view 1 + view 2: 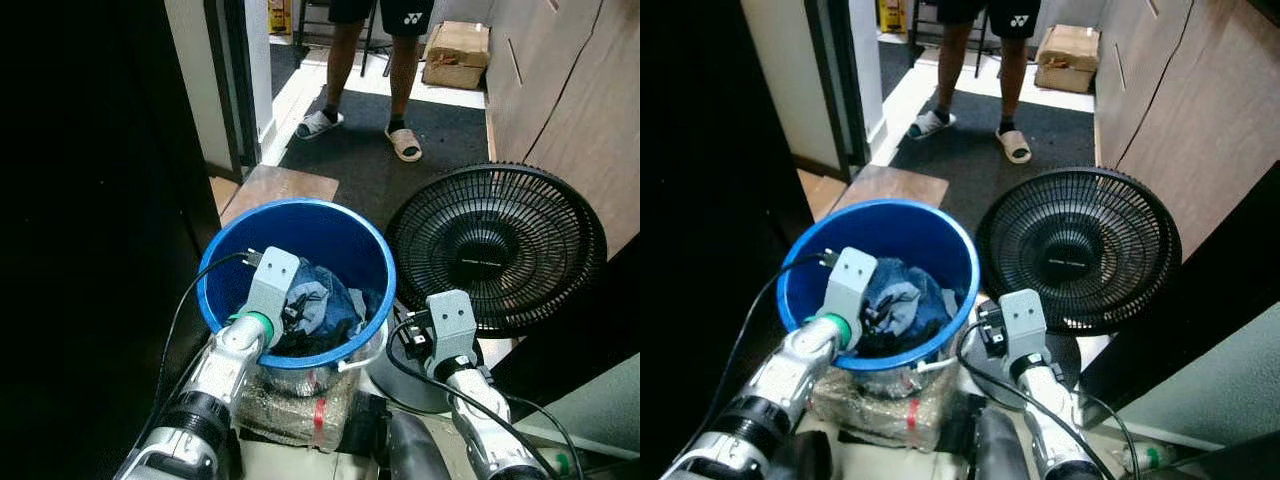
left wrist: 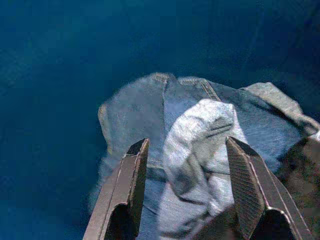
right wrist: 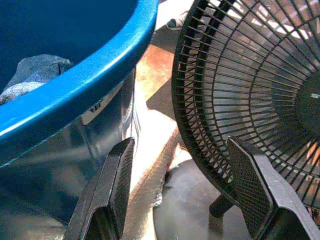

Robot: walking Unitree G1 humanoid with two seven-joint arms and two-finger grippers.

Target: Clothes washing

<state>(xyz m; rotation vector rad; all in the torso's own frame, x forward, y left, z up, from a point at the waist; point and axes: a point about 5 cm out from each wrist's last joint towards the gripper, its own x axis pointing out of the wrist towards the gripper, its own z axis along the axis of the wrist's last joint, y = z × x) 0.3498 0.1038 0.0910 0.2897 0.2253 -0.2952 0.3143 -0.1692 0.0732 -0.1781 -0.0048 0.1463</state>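
Dark floor mat (image 1: 400, 150) seen ahead, person's legs (image 1: 370, 70) in sandals standing on it; cardboard box (image 1: 458, 55) behind. Blue bucket (image 1: 240, 235) set beside black fan (image 1: 497, 245). Clothes (image 1: 320, 310), mostly denim, piled inside bucket. Left end effector (image 2: 187, 187) lowered into bucket, fingers spread open around pale denim fold (image 2: 200, 145), as shown by wrist view. Right end effector (image 3: 185, 185) held open outside bucket, between bucket wall and fan grille.

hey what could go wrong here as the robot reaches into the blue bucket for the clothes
The open left gripper straddles only a fold of the denim clothes, so the pinch may slip. The right gripper hangs open between the blue bucket and the black fan; a swing could knock the fan.
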